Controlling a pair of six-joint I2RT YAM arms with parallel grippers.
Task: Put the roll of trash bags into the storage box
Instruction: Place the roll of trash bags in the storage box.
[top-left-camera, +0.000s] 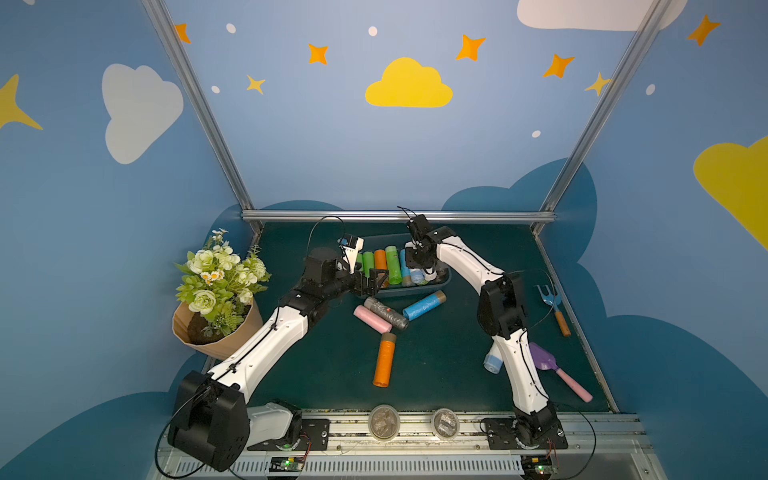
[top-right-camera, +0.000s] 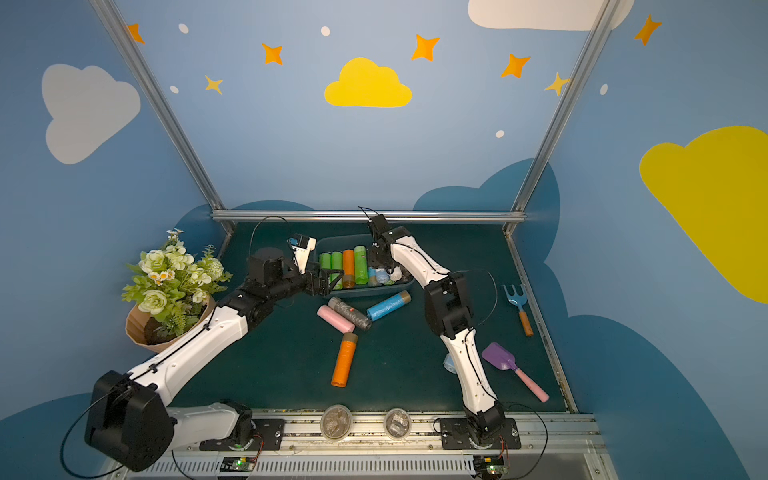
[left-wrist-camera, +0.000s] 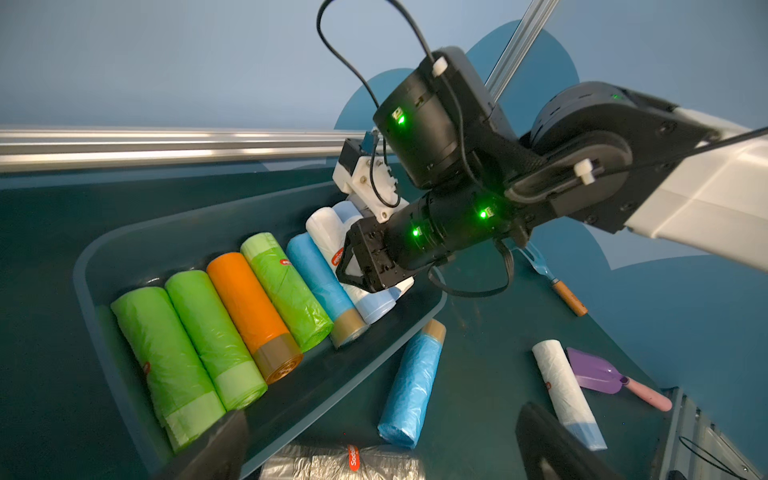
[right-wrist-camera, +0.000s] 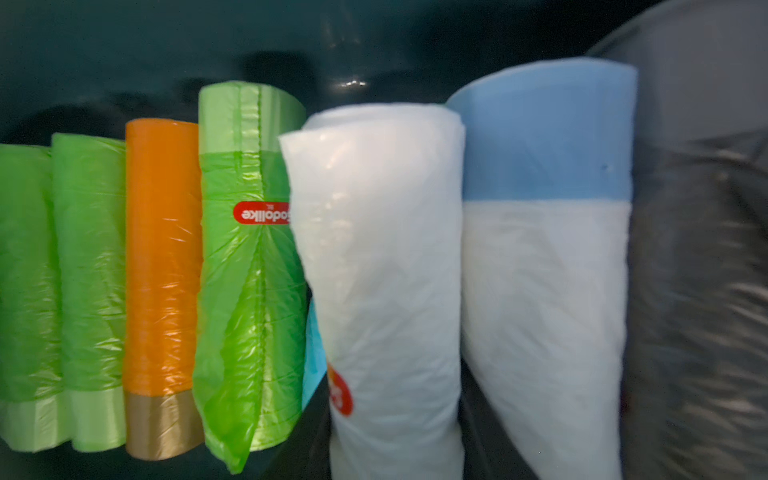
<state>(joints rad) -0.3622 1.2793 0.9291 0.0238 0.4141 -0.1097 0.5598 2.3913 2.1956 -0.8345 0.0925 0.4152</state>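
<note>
Nearest your right wrist camera, a white roll fills the middle of the picture, just beside a blue-banded white roll. That view does not show you the fingers clearly.

The left wrist view and both top views give you the right gripper from outside. It points down into the right end of the storage box, right at those white rolls. It stands partly open, with one of them between its fingers.

The left gripper hovers at the box's near-left corner, spread wide and holding nothing.

Inside the box, from its left end, lie two green rolls, an orange roll, a third green roll and a blue roll.

Both top views add four rolls on the mat near the box's front wall: a pink roll, a grey roll, a loose blue roll and a loose orange roll.
</note>
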